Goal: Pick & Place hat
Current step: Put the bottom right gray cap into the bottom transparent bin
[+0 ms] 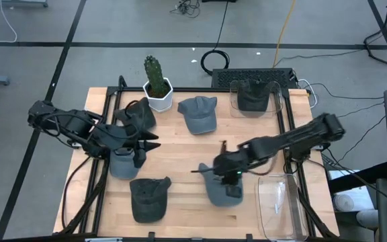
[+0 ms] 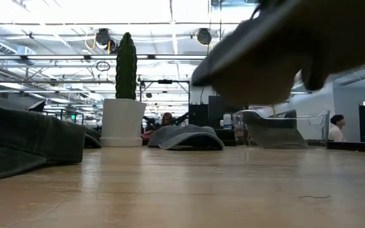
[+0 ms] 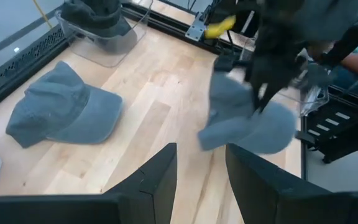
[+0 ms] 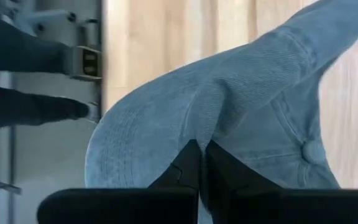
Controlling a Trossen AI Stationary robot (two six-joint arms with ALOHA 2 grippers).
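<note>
My right gripper (image 1: 226, 168) (image 4: 201, 163) is shut on a light blue-grey cap (image 1: 219, 191) (image 3: 246, 119) over the table's near right part. In the low view the cap is a blurred dark shape (image 2: 284, 50) above the tabletop. My left gripper (image 1: 144, 144) (image 3: 201, 171) is open over the table's left side, beside another blue-grey cap (image 1: 122, 163) that lies flat, and touches nothing. A clear empty bin (image 1: 281, 205) stands at the near right corner. My right gripper pinches a raised fold of the cap's crown (image 4: 205, 127) between its two fingers, a little away from the top button (image 4: 312, 151). The fingers come from above, slanting in from the table's right. The cap hangs below them, lifted clear of the table.
A cactus in a white pot (image 1: 158, 86) stands at the far edge. Caps lie flat: a dark one (image 1: 140, 114), a grey-blue one (image 1: 199, 113) (image 3: 61, 112), a dark one (image 1: 148, 199). A clear bin with a dark cap (image 1: 254, 97) sits far right.
</note>
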